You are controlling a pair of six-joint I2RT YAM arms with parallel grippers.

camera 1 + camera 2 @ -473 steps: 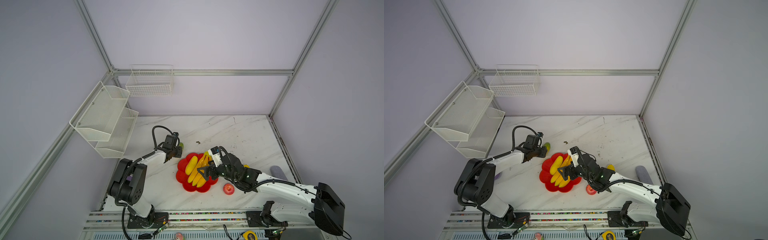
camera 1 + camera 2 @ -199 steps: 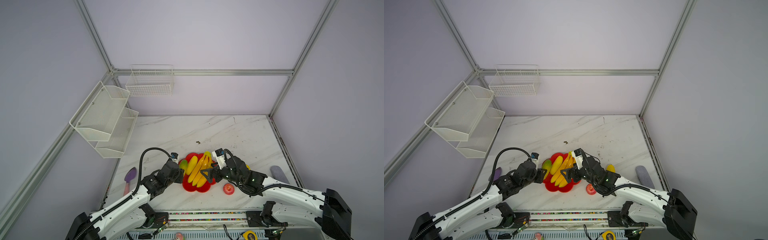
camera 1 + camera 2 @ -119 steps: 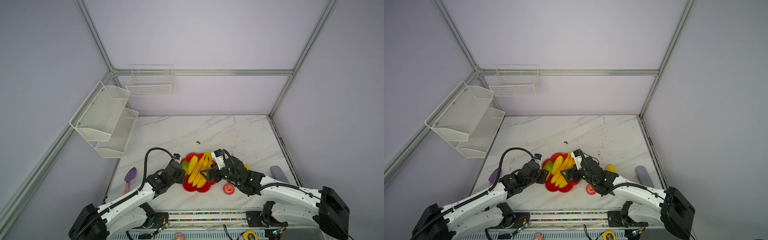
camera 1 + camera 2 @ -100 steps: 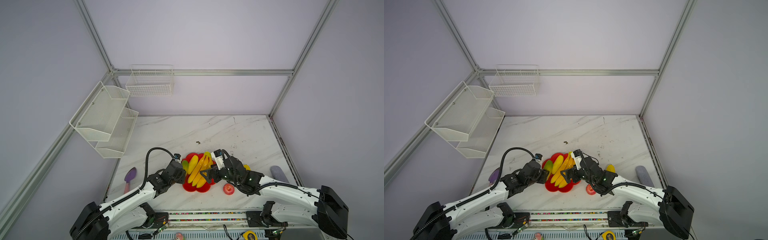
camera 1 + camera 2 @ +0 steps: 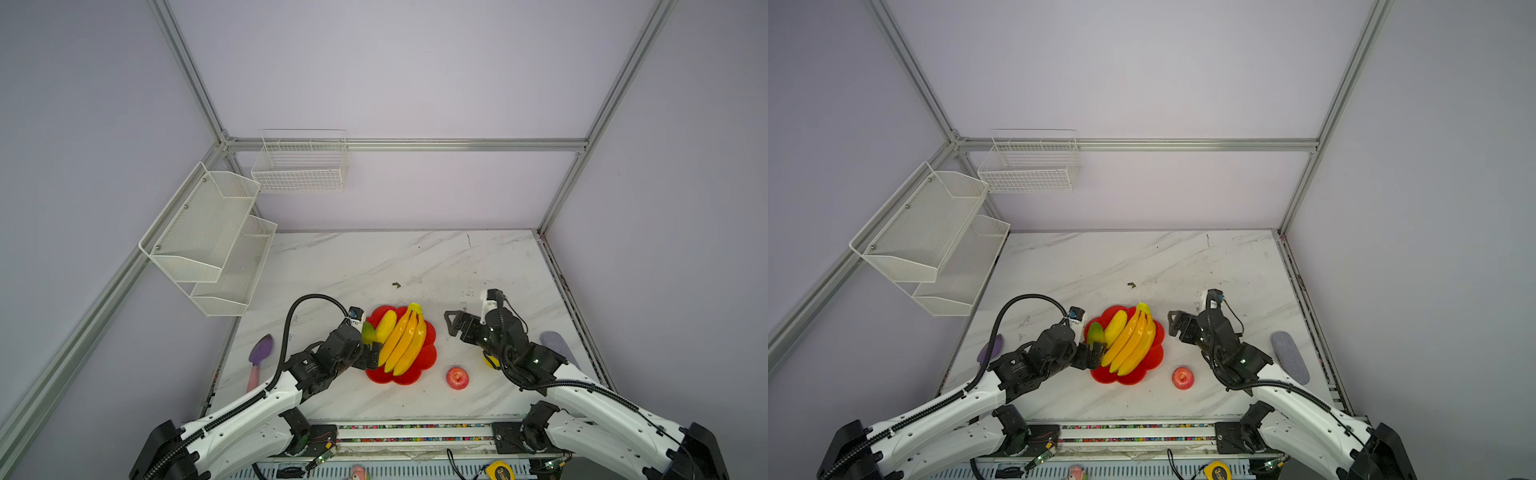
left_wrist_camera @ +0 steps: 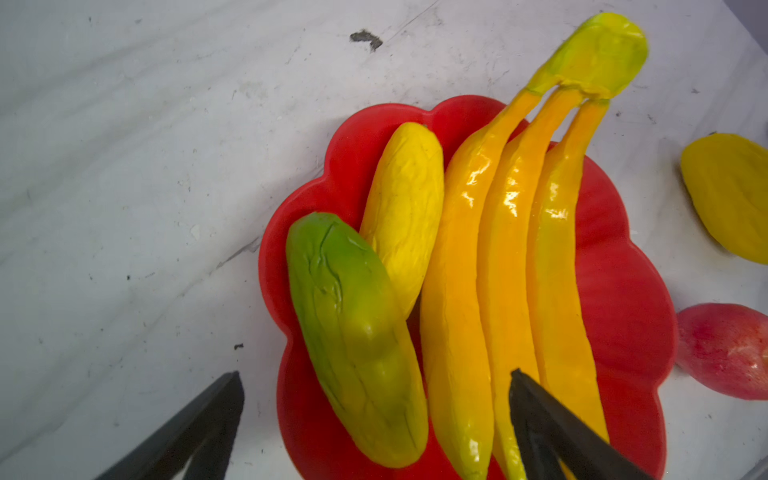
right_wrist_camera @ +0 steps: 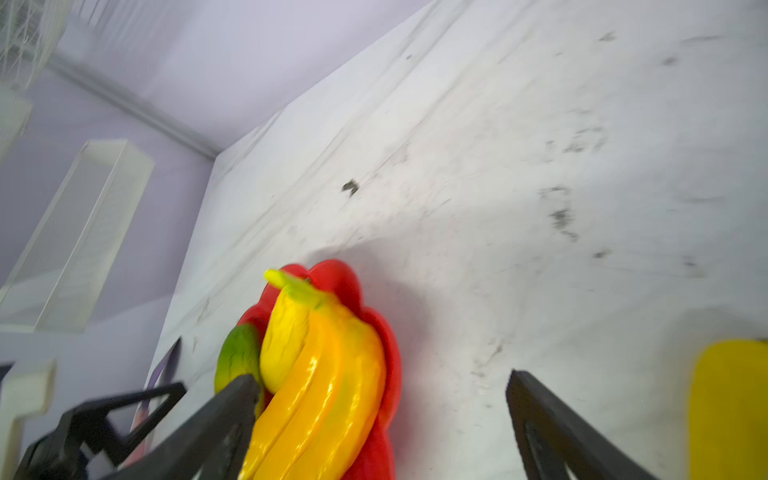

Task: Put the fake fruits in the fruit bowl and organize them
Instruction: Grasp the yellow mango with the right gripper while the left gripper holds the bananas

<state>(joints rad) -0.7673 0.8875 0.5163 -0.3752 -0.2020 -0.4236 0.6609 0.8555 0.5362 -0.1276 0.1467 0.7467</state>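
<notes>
Left tool point(image 6: 376, 374) spread wide at the fruit bowl point(image 5: 430, 353); right tool point(image 5: 455, 328) spread and empty beside it.
The left tool's fingers stand either side of the near end of the green-yellow fruit point(image 6: 357, 332) without pinching it. That fruit lies in the bowl against a yellow ridged fruit point(image 6: 403, 208), with the banana bunch point(image 6: 507, 249) alongside, across the middle. The red apple point(image 5: 457, 377) and a second yellow ridged fruit point(image 6: 731, 195) lie on the tabletop point(image 5: 374, 266) outside the bowl, on its right, where the right tool hangs.
</notes>
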